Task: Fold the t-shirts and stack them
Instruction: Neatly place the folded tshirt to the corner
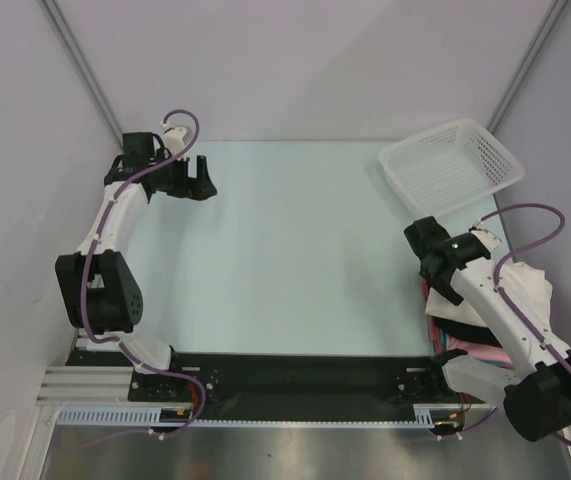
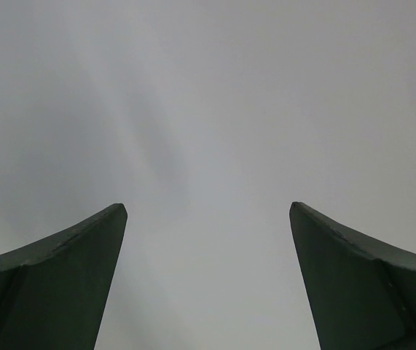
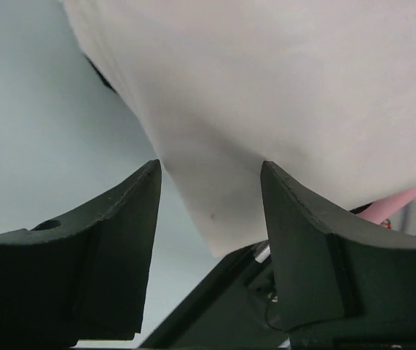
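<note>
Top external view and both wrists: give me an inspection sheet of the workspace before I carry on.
Surface: pale table, no stains seen.
Job's things: white t-shirt tops a pile at the right near edge, with the pink t-shirt under it; a dark layer shows between them.
Clutter: mesh basket at the far right, nothing seen in it.
Grippers: left gripper open, holding nothing, at far left; right gripper open at the white t-shirt's edge.
Cables: purple cable loops along each arm, no snag seen.
Surroundings: plain walls, nothing else seen.
</note>
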You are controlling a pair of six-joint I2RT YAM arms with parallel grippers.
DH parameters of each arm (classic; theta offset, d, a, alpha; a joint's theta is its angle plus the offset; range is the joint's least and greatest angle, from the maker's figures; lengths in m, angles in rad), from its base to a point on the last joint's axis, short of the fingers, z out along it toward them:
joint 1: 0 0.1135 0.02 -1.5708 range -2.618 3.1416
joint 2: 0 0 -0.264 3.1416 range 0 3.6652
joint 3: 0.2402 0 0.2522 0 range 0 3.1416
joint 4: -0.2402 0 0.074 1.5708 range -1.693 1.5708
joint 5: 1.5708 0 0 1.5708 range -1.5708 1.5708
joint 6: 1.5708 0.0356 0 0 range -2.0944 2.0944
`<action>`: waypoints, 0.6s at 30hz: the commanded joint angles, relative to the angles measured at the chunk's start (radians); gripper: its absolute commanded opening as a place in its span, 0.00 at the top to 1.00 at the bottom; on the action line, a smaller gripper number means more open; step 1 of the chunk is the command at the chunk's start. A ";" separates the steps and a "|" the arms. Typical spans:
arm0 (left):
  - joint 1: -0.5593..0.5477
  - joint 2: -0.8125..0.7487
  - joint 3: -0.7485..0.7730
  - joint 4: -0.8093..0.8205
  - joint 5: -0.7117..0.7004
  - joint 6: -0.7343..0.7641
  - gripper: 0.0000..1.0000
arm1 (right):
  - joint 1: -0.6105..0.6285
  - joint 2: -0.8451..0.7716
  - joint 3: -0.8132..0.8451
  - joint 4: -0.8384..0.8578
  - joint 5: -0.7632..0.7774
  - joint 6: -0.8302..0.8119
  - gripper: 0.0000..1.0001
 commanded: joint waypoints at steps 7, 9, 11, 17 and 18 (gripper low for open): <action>0.009 -0.029 0.014 0.016 0.074 0.023 0.00 | 0.061 0.044 -0.057 -0.246 0.052 0.501 0.54; 0.009 -0.027 0.017 0.016 0.078 0.023 0.00 | 0.060 0.037 -0.070 -0.281 0.048 0.554 0.79; 0.009 -0.021 0.021 0.016 0.085 0.021 0.00 | 0.061 -0.002 -0.106 -0.278 0.004 0.575 1.00; 0.007 -0.016 0.024 0.016 0.085 0.024 0.00 | 0.049 -0.186 -0.201 -0.237 -0.148 0.595 1.00; 0.009 -0.018 0.022 0.015 0.083 0.026 0.00 | 0.047 -0.206 -0.210 -0.247 -0.162 0.603 1.00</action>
